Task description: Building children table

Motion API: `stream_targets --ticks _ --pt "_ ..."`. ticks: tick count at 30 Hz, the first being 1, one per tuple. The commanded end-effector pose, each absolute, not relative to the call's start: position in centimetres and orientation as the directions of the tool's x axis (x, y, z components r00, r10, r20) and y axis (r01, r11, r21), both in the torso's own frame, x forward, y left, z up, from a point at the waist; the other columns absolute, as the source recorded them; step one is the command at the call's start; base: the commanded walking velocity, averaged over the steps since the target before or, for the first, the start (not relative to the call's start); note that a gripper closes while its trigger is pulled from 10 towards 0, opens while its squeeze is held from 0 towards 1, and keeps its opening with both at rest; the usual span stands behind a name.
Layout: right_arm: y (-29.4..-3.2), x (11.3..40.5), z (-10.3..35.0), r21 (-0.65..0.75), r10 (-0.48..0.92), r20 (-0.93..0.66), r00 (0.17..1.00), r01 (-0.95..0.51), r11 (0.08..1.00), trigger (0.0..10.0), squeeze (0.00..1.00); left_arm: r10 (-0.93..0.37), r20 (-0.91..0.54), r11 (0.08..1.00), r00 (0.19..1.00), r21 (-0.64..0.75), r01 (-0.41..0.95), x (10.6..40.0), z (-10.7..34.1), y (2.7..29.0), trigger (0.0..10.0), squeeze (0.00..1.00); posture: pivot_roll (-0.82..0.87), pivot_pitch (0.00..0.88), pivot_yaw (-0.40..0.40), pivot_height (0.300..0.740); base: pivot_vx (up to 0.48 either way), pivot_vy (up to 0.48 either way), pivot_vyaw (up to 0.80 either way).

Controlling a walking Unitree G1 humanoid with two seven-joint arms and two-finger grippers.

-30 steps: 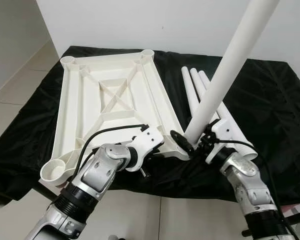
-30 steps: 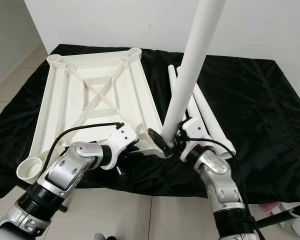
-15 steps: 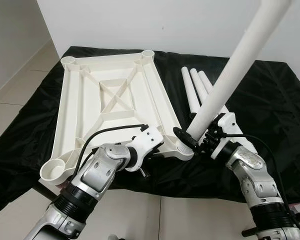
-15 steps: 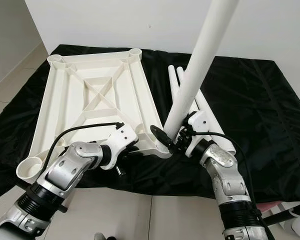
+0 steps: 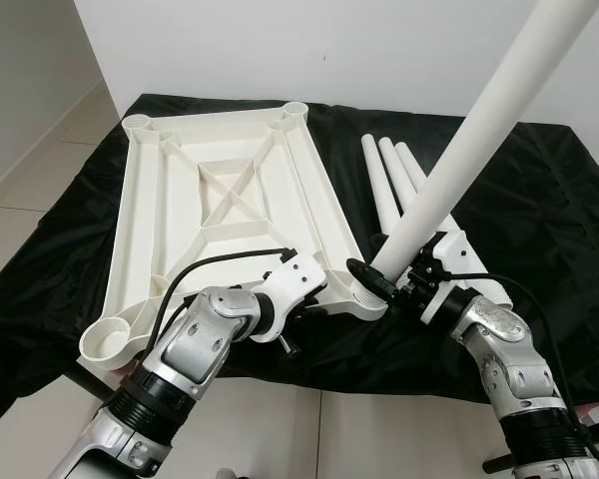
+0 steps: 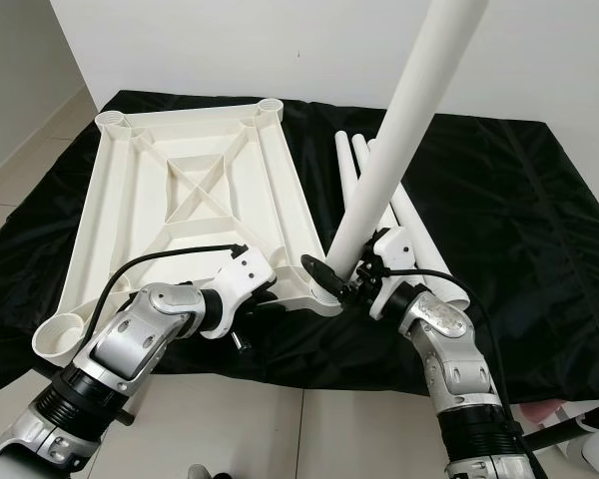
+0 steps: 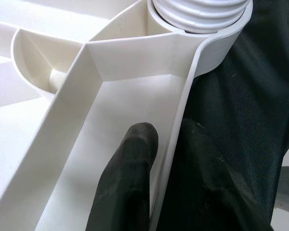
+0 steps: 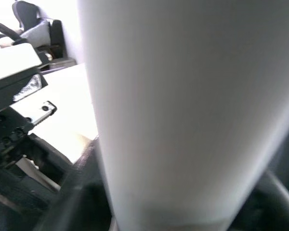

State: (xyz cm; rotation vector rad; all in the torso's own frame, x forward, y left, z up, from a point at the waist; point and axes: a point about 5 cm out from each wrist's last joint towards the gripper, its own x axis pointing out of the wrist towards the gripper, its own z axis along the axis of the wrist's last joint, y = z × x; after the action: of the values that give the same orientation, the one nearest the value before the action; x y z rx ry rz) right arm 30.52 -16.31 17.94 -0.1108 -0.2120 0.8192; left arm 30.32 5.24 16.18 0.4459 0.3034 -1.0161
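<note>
The white plastic tabletop (image 5: 220, 200) lies upside down on a black cloth. My left gripper (image 5: 324, 299) is shut on its near-right rim; in the left wrist view the black fingers (image 7: 130, 183) pinch that thin wall just below the corner socket (image 7: 221, 48). My right gripper (image 5: 394, 284) is shut on a long white leg (image 5: 469, 150) near its lower end. The leg leans up and to the right. Its threaded end (image 7: 200, 12) sits in the near-right corner socket (image 5: 364, 297). The same leg (image 8: 183, 110) looms close in the right wrist view.
Three spare white legs (image 5: 389, 180) lie side by side on the black cloth (image 5: 539, 200) behind my right arm. Open sockets stand at the other corners (image 5: 108, 342), (image 5: 135, 122), (image 5: 295, 105). Tiled floor lies to the left and in front, a white wall behind.
My right arm has shifted right and the leg leans further right, with its lower end brought onto the corner socket. My left gripper holds the rim in the same place.
</note>
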Motion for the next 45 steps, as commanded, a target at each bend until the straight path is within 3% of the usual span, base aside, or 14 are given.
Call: stream_targets --ticks 1,15,16,17,45 --pt "-16.1 30.2 17.5 -0.169 0.744 0.133 0.655 -0.725 0.668 0.0 0.0 -0.754 -0.397 0.456 0.524 0.258 0.852 30.3 17.4 5.1 10.0 0.0 -0.1 0.114 0.036 0.74 0.0 0.0 0.0" --pt "-15.6 29.9 17.1 -0.162 0.759 0.131 0.638 -0.741 0.652 0.0 0.0 -0.751 -0.398 0.462 0.527 0.254 0.85 30.3 17.4 5.2 10.0 0.0 -0.09 0.131 0.035 0.74 0.0 0.0 0.0" --pt "-15.4 29.7 16.9 -0.162 0.762 0.117 0.637 -0.745 0.647 4.4 0.0 -0.75 -0.398 0.465 0.529 0.252 0.849 30.3 17.5 5.2 10.0 0.0 -0.09 0.134 0.035 0.74 0.0 0.0 0.0" --pt "-15.3 29.7 16.8 -0.169 0.762 0.112 0.638 -0.744 0.647 10.0 0.0 -0.749 -0.398 0.466 0.53 0.251 0.848 30.3 17.5 5.3 10.0 0.0 -0.09 0.137 0.034 0.74 0.0 0.0 0.0" --pt "-14.1 29.2 15.8 -0.171 0.723 0.112 0.682 -0.703 0.69 10.0 0.0 -0.747 -0.395 0.477 0.535 0.242 0.845 30.2 17.5 5.2 10.0 0.0 -0.09 0.156 0.028 0.74 0.0 0.0 0.0"
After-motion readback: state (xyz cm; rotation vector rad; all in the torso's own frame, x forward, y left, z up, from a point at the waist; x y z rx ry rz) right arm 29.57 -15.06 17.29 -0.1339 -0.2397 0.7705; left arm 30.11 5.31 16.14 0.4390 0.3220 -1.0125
